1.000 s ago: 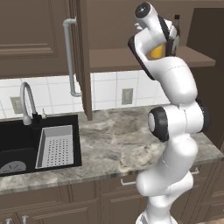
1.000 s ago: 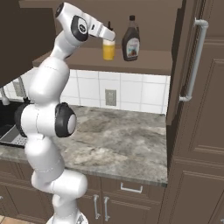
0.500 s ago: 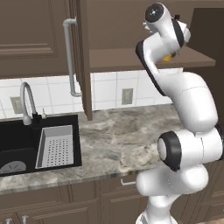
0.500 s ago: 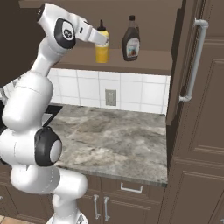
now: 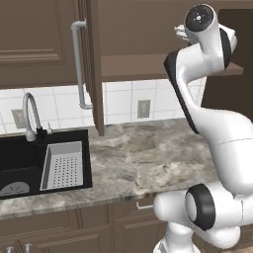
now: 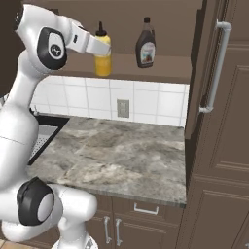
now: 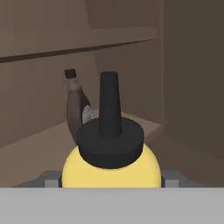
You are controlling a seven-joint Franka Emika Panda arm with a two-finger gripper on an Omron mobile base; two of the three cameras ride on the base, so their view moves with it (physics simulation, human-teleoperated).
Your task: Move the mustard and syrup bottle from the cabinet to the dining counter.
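The mustard (image 6: 102,62), a yellow squeeze bottle with a dark pointed nozzle, is held upright in the air just off the front of the open cabinet's shelf (image 6: 160,73). My gripper (image 6: 103,48) is shut on its upper body, reaching in from the left. In the hand view the mustard (image 7: 109,168) sits right between the fingers, its black cap close to the camera. The dark brown syrup bottle (image 6: 146,47) stands on that shelf to the right, and the syrup bottle (image 7: 76,109) shows behind the mustard in the hand view. The dining counter is out of view.
The cabinet doors hang open, one with a silver bar handle (image 6: 215,68) at the right and the other door (image 5: 93,69) at the left. Below lies a marbled counter (image 6: 116,155) with a black sink (image 5: 29,165), a faucet (image 5: 30,116) and a grey strainer tray (image 5: 63,164).
The arm has swung and bent further. The mustard has moved left and forward off the shelf in my grip, away from the syrup bottle, which has stayed put.
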